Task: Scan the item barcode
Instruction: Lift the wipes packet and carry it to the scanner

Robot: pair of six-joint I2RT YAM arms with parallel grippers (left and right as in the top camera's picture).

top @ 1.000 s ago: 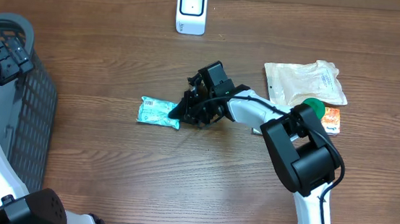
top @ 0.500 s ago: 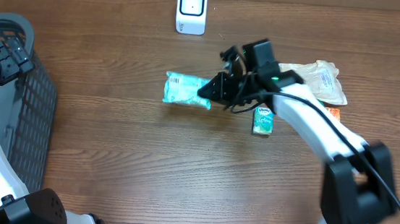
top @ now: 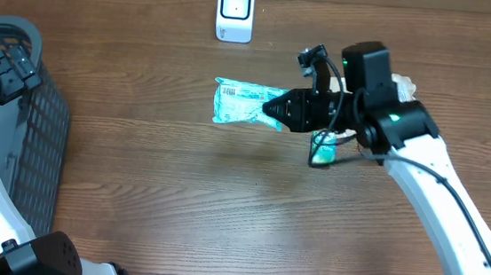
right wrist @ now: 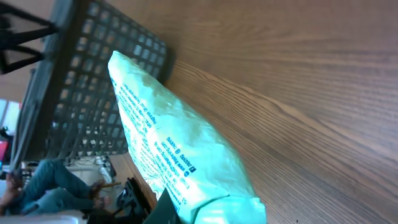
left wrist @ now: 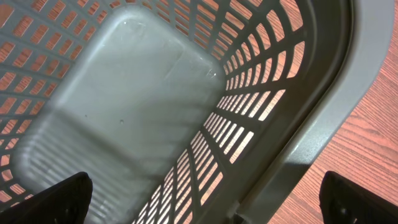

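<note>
A teal packet (top: 245, 103) with dark blue print hangs above the middle of the table, held flat by its right end. My right gripper (top: 285, 111) is shut on that end. In the right wrist view the packet (right wrist: 169, 140) fills the centre and one dark finger (right wrist: 165, 211) shows under it, with no barcode to be made out. A white scanner (top: 235, 12) stands upright at the back edge, behind and slightly left of the packet. My left gripper (left wrist: 211, 205) hangs open over the grey basket (left wrist: 311, 124), with nothing between its fingertips (left wrist: 65, 196).
The slatted basket (top: 24, 127) stands at the table's left edge with the left arm above it. A small teal item (top: 323, 150) lies under the right arm. A white pouch (top: 403, 83) lies behind that arm, mostly hidden.
The right gripper has lifted the teal packet off the table and carried it to the right and back, nearer the scanner. The left arm has not moved.
</note>
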